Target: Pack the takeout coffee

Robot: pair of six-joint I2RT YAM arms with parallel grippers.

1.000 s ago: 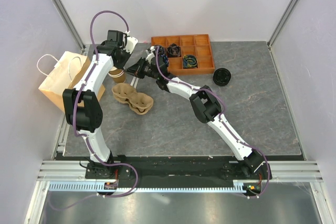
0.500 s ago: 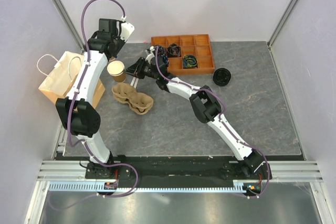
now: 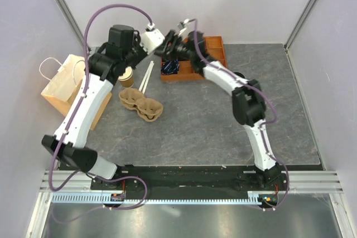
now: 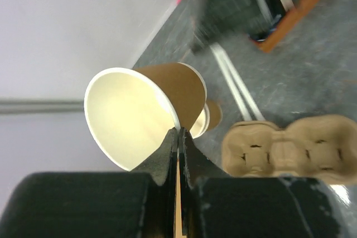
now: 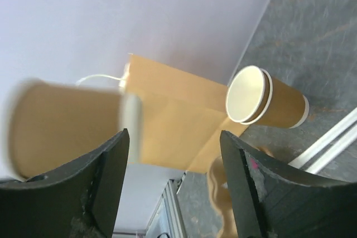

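The takeout coffee is the paper cups; no lidded cup shows. My left gripper [image 4: 178, 132] is shut on the rim of a lidless brown paper cup [image 4: 128, 115] with a pale inside, held tilted in the air. Below it, two nested lidless cups [image 3: 127, 76] stand on the table. The right wrist view shows them too [image 5: 268, 101]. My right gripper [image 5: 175, 143] hangs open, nothing between its fingers; the held cup [image 5: 61, 126] is a blur beside its left finger. In the top view both grippers meet high above the orange tray's left end.
A pulp cup carrier [image 3: 140, 103] lies in front of the standing cups. Beside the cups are white stir sticks [image 3: 146, 76]. A brown paper bag [image 3: 64, 85] stands at the far left. The orange compartment tray [image 3: 215, 54] is at the back. A loose black lid [image 3: 237, 79] sits to its right.
My left arm has lifted the lidless cup and swung right. My right gripper has opened and risen from beside the cups to the tray's left end.
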